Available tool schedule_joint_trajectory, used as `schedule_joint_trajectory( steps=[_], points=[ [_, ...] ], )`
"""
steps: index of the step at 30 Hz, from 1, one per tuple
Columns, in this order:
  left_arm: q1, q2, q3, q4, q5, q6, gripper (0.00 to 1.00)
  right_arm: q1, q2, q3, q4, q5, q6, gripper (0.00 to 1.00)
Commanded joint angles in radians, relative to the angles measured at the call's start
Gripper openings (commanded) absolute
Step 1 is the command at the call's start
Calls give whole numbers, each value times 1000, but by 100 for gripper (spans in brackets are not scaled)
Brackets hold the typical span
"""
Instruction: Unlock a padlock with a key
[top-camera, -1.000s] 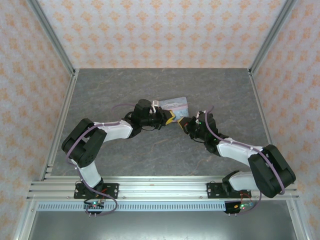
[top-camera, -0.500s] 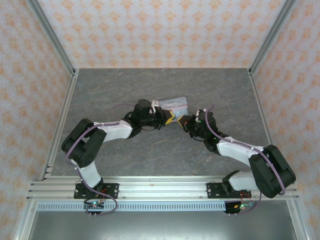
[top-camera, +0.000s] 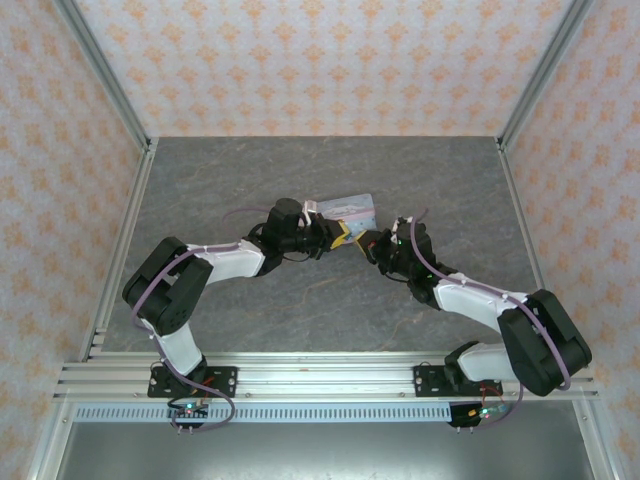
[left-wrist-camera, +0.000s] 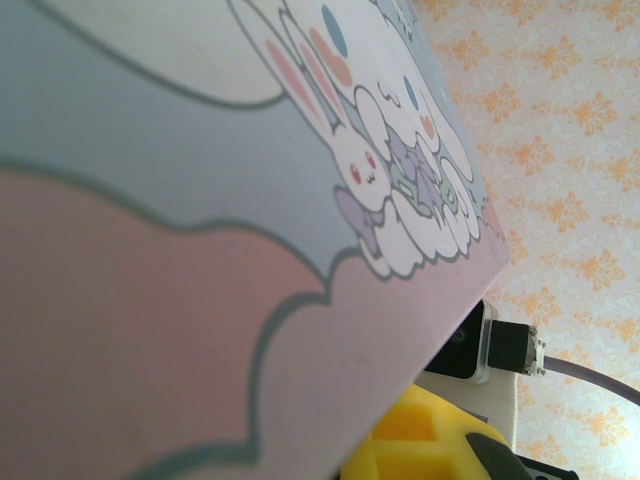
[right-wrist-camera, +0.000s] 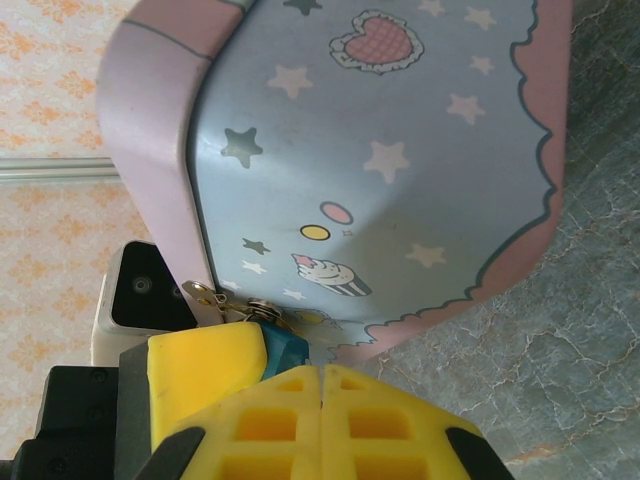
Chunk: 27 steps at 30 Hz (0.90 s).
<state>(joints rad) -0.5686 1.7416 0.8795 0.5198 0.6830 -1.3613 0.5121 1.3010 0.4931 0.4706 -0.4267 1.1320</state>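
The tiny teal padlock (right-wrist-camera: 284, 350) hangs from the latch of a pastel cartoon tin (right-wrist-camera: 380, 170), its metal shackle through the hasp. My left gripper (top-camera: 342, 236) is shut on the padlock, and one of its yellow fingers (right-wrist-camera: 200, 372) covers most of the lock's body. My right gripper (right-wrist-camera: 322, 385) is shut, fingertips pressed together just below the padlock and almost touching it. The key is hidden. In the top view my right gripper (top-camera: 368, 244) meets the left one beside the tin (top-camera: 347, 208). In the left wrist view the tin's lid (left-wrist-camera: 200, 230) lies close over a yellow finger (left-wrist-camera: 430, 445).
The tin rests on the grey stone-patterned table (top-camera: 300, 300) near its middle. Metal frame posts and patterned walls close in the left, right and back sides. A metal rail (top-camera: 320, 375) runs along the near edge by the arm bases.
My right gripper has edged slightly left, closer to the left gripper and the padlock. The left arm and the tin have stayed still.
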Motion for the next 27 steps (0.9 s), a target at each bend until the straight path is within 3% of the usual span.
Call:
schedule_joint_trajectory(
  steps=[1, 27],
  points=[
    [3, -36, -1, 22, 10, 11, 0, 6, 0, 41, 49, -21, 13, 0],
    [-1, -39, 16, 32, -6, -8, 0, 14, 39, 40, 92, -25, 38, 0]
  ],
)
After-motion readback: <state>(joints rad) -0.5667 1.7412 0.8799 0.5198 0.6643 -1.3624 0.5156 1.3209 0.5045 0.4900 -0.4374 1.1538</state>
